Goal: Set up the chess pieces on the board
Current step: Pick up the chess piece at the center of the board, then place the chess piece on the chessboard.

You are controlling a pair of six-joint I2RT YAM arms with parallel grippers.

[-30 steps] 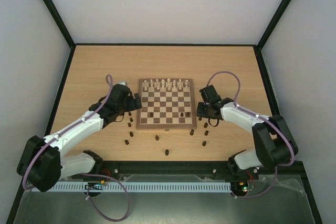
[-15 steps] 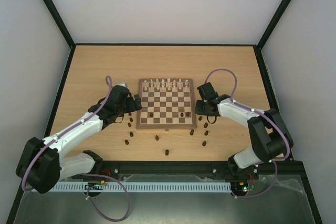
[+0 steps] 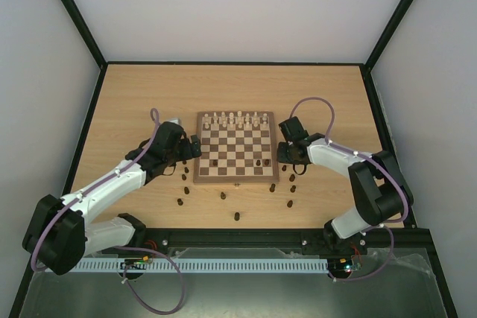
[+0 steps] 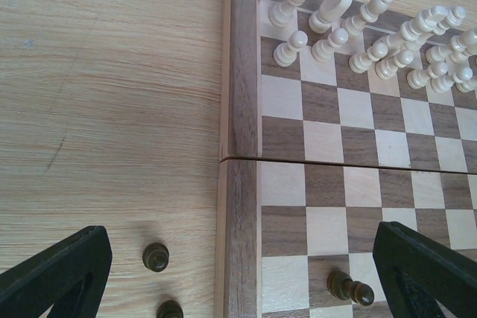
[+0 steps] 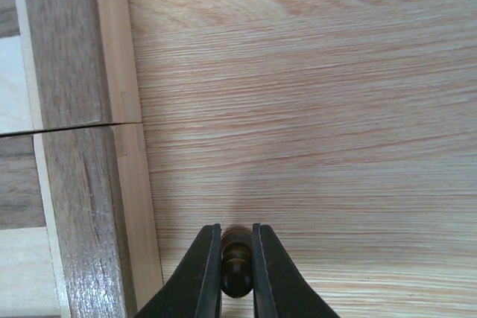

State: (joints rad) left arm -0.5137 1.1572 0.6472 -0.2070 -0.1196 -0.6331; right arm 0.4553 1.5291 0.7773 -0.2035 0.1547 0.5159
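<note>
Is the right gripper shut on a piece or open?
The right gripper is shut on a dark piece; both fingers press its sides.

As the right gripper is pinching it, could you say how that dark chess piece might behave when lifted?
Probably rigid and light: the dark piece looks like turned wood. Its rounded profile might slip in the right gripper.

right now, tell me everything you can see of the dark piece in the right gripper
The dark piece is a small turned figure of glossy dark brown wood with a rounded knob. The right gripper is shut on its sides. It sits over the table, just off the board frame; its base is hidden.
</note>
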